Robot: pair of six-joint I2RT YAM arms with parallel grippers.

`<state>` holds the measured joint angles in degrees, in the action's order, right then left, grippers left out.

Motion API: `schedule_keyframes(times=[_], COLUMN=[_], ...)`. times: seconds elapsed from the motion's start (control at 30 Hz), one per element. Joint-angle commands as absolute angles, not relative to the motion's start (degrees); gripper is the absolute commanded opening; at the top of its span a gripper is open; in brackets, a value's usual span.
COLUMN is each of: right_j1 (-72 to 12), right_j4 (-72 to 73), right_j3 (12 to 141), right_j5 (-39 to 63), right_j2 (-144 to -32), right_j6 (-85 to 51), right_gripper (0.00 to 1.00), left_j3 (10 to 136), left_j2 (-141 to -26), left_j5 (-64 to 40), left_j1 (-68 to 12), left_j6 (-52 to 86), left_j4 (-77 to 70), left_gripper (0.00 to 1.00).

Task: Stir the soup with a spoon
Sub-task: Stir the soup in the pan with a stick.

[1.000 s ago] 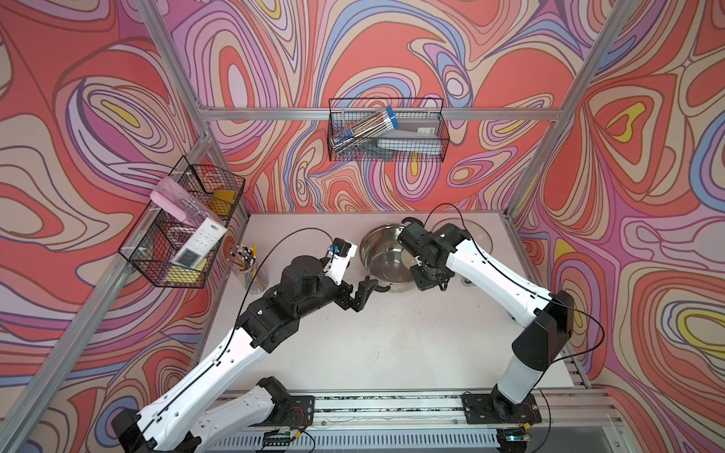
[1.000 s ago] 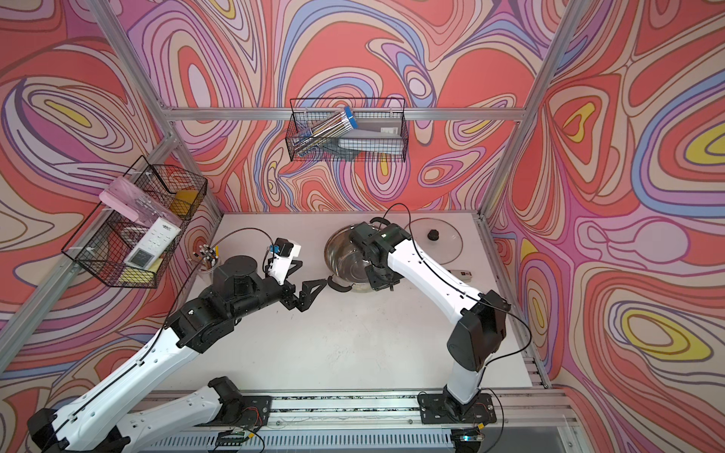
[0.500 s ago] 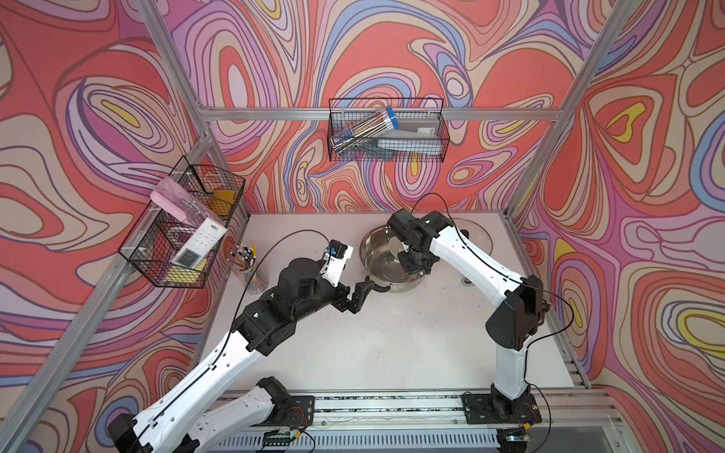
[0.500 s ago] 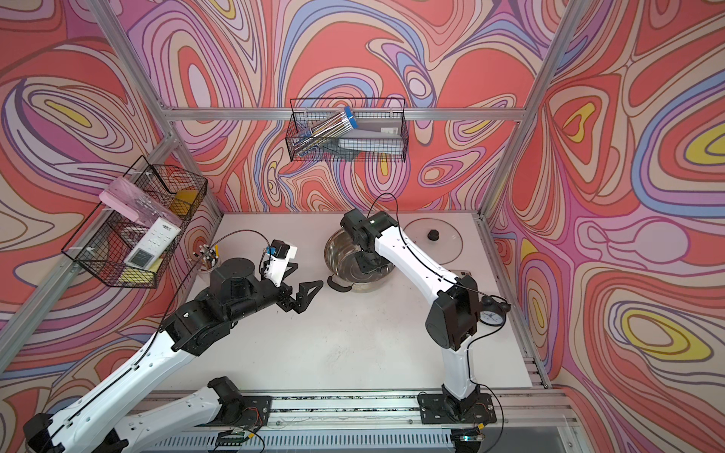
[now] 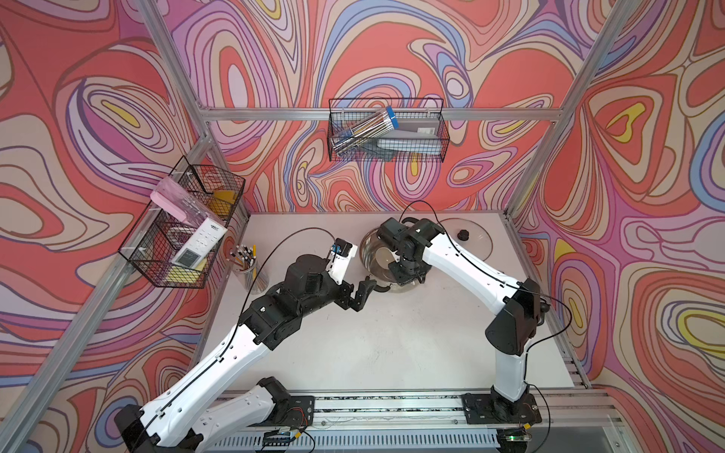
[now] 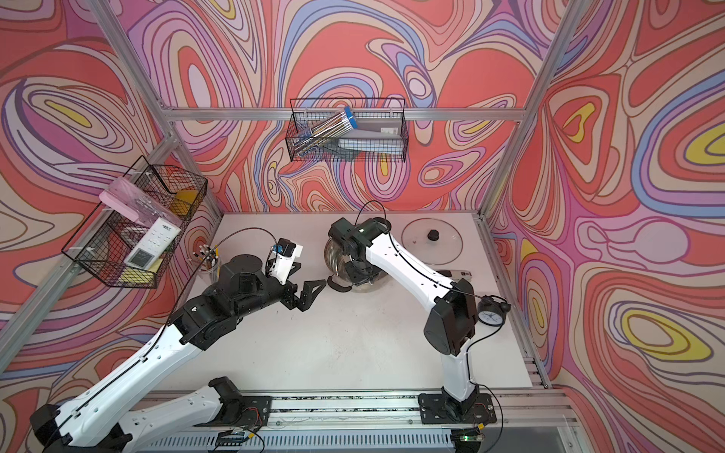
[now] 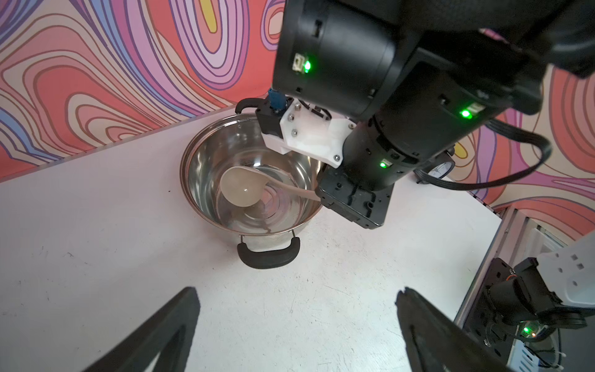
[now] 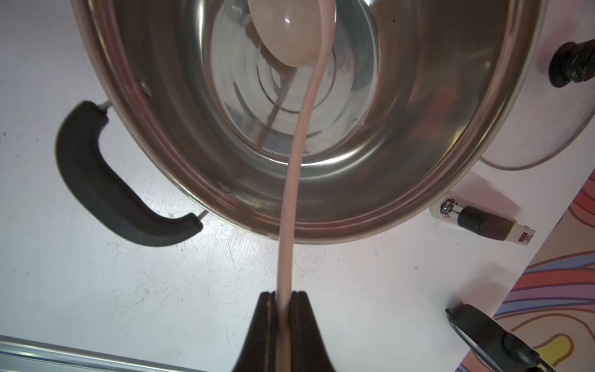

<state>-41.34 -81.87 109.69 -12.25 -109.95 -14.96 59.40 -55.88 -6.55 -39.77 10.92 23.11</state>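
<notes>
Right gripper (image 8: pixel 283 294): jaws pinched tight on the slim handle of the spoon (image 8: pixel 291 209), close to its end. From my right wrist feed, the handle runs from the grip across the rim of the steel pot (image 8: pixel 161 128) and down inside. I can't tell whether it touches the rim.

Spoon bowl sits low inside the pot, near the middle of the bottom, open side up. The left wrist view confirms this.

Left gripper (image 7: pixel 295 291): jaws spread as wide as I see them go, nothing between them. It hangs just outside the pot, facing the pot's near black handle (image 7: pixel 269 256) and apart from it.

The pot itself stands upright on the table (image 7: pixel 96 241).

In both top views a glass lid (image 5: pixel 470 245) lies flat beside the pot. A cup of pencils (image 5: pixel 247 262) stands well off on the pot's opposite side.
</notes>
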Motion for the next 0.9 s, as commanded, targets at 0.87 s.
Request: schedule_keyframes(times=[0.87], right_j1=[-34.12], right_j4=[-79.69], right_j3=[112.04], right_j5=[-17.08], right_j2=[-110.92], right_j6=[-13.44], right_gripper=[0.0], left_j3=[60.56], left_j2=[-55.8], left_j5=[-7.56], left_j1=[-40.17], left_j6=[11.43], left_j4=[21.78], left_gripper=[0.99])
